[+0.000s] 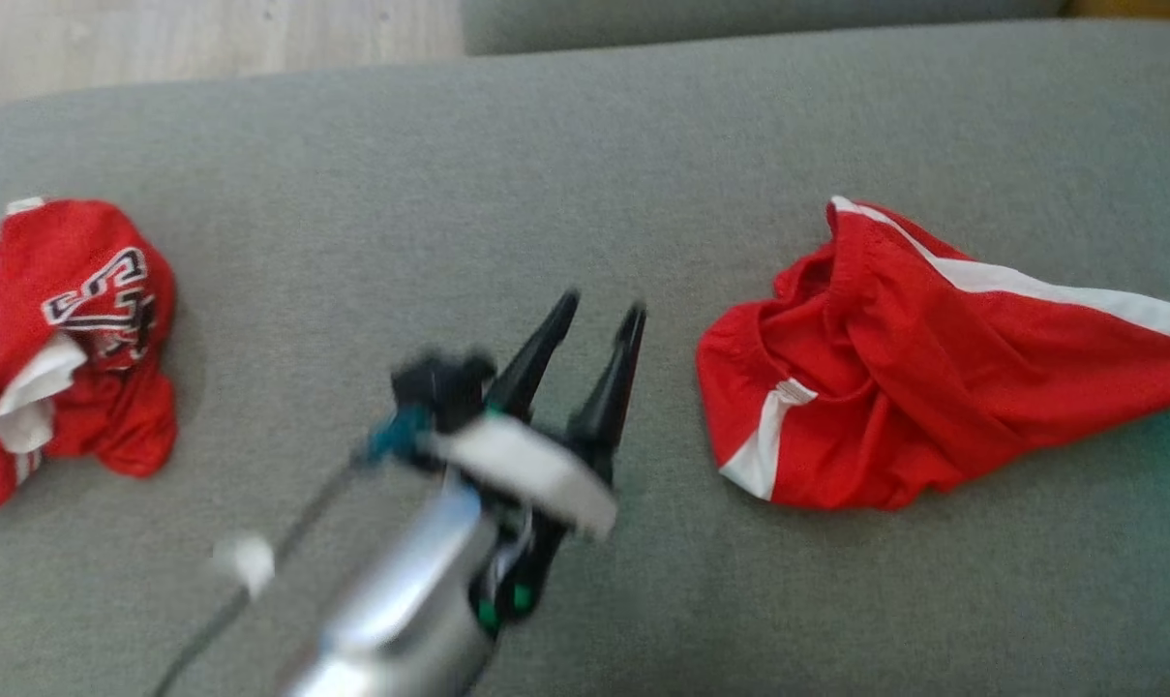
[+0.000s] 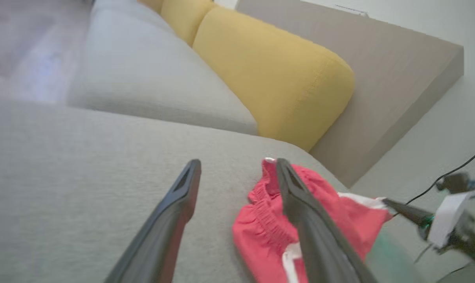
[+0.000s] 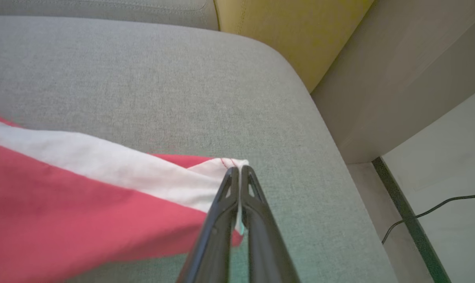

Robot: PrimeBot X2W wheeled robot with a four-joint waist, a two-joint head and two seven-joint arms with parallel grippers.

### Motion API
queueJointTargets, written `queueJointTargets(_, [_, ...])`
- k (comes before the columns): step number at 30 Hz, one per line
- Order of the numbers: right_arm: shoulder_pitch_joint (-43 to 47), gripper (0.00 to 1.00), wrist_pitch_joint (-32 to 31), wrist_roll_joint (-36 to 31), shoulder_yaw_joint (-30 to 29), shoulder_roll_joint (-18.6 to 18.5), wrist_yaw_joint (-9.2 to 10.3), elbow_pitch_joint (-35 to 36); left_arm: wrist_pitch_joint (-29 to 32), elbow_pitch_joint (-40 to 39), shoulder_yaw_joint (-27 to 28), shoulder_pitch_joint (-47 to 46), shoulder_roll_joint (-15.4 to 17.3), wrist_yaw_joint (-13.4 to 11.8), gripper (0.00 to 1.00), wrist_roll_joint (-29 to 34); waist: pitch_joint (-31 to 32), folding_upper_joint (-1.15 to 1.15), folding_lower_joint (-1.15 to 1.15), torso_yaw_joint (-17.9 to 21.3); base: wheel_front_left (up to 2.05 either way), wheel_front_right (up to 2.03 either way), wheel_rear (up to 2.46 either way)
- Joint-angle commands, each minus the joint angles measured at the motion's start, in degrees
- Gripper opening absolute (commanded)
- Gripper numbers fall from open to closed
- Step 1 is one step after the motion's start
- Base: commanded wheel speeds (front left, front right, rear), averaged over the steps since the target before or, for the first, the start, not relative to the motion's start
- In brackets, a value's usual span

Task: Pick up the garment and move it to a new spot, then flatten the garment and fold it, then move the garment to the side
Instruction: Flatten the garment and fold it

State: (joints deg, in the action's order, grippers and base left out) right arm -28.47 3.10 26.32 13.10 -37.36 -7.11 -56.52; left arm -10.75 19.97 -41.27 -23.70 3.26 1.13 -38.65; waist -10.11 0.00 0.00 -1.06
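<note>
Grey sofa cushion carries the red garment, crumpled at the robot's right, its white-striped corner pinched in the closed right jaws; the left jaws hang wide open near it. Pick-up seems in hand: next, grip the waistband with the left jaws without losing that corner.

The crumpled red jersey carries bold black characters edged in white (folded over and turned sideways). They look like letters, but the creases make them impossible to read for certain. No writing can be read on the shorts.
</note>
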Motion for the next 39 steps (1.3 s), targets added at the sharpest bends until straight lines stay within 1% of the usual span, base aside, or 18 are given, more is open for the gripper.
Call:
queueJointTargets(1, [0.96, 0.0, 0.38, -0.66, 0.26, -1.25, -0.37, 1.88, 2.61, -0.51, -0.11, -5.59, -0.38, 0.98, 1.0, -6.68, -1.87, 0.0, 0.0, 1.54, 0.0, 0.0, 0.0])
queueJointTargets(3, [1.02, 0.0, 0.08, -1.14, 0.02, -0.77, -0.37, 2.8, 7.14, 1.16, -2.81, -11.02, -0.38, 1.41, 1.0, -17.01, -2.97, 0.0, 0.0, 2.27, 0.0, 0.0, 0.0])
queueJointTargets(7, [0.44, 0.0, -0.81, -2.38, 0.2, 0.5, -0.37, 5.21, 15.03, 5.09, -8.49, -20.37, -0.38, -0.44, 1.0, -35.86, -5.21, 0.0, 0.0, 4.29, 0.0, 0.0, 0.0])
queueJointTargets(8, [0.15, 0.0, -1.08, -2.71, 0.32, 0.92, -0.37, 5.9, 15.96, 6.01, -9.65, -22.21, -0.38, -0.91, 1.0, -39.87, -5.71, 0.0, 0.0, 4.95, 0.0, 0.0, 0.0])
queueJointTargets(11, [-0.57, 0.0, -1.75, -3.56, 0.84, 1.95, -0.37, 7.94, 17.91, 7.48, -12.91, -26.62, -0.38, -1.18, 1.0, -51.24, -7.17, 0.0, 0.0, 6.85, 0.0, 0.0, 0.0])
queueJointTargets(13, [-0.84, 0.0, -2.01, -3.97, 1.04, 2.29, -0.37, 9.22, 18.1, 8.18, -14.96, -29.47, -0.38, -1.35, 1.0, -57.3, -8.16, 0.0, 0.0, 7.77, 0.0, 0.0, 0.0])
queueJointTargets(15, [-1.22, 0.0, -2.0, -4.24, 1.39, 2.46, -0.37, 10.23, 17.78, 9.2, -17.05, -32.23, -0.38, -1.6, 1.0, -62.05, -9.04, 0.0, 0.0, 8.66, 0.0, 0.0, 0.0])
queueJointTargets(16, [-1.83, 0.0, -1.96, -4.59, 1.99, 2.81, -0.37, 11.22, 16.91, 10.69, -19.02, -34.75, -0.38, -1.78, 1.0, -65.53, -9.79, 0.0, 0.0, 9.69, 0.0, 0.0, 0.0])
queueJointTargets(20, [-2.99, 0.0, -1.42, -5.18, 2.83, 3.54, -0.37, 12.66, 15.37, 13.53, -22.67, -38.92, -0.38, -1.54, 1.0, -70.59, -11.08, 0.0, 0.0, 11.54, 0.0, 0.0, 0.0])
queueJointTargets(21, [-2.99, 0.0, -1.42, -5.18, 2.83, 3.54, -0.37, 12.66, 15.37, 13.53, -22.67, -38.92, -0.38, -1.54, 1.0, -70.59, -11.08, 0.0, 0.0, 11.54, 0.0, 0.0, 0.0])
queueJointTargets(24, [-3.65, 0.0, -0.8, -5.34, 3.39, 4.12, -0.37, 13.1, 14.82, 15.2, -25.31, -41.45, -0.38, -1.26, 1.0, -73.34, -11.94, 0.0, 0.0, 12.69, 0.0, 0.0, 0.0])
queueJointTargets(28, [-4.05, 0.0, 0.14, -5.47, 4.02, 4.81, -0.37, 13.36, 13.79, 17.63, -28.29, -44.17, -0.38, -1.13, 1.0, -75.28, -12.97, 0.0, 0.0, 14.11, 0.0, 0.0, 0.0])
queueJointTargets(32, [-4.62, 0.0, 0.83, -5.44, 4.78, 5.45, -0.37, 13.73, 12.94, 19.53, -29.73, -45.93, -0.38, -0.64, 1.0, -76.99, -13.99, 0.0, 0.0, 15.49, 0.0, 0.0, 0.0])
queueJointTargets(39, [-5.43, 0.0, 1.9, -5.28, 5.54, 5.94, -0.37, 13.89, 13.48, 20.74, -31.18, -47.87, -0.38, 0.18, 1.0, -79.46, -15.35, 0.0, 0.0, 17.48, 0.0, 0.0, 0.0])
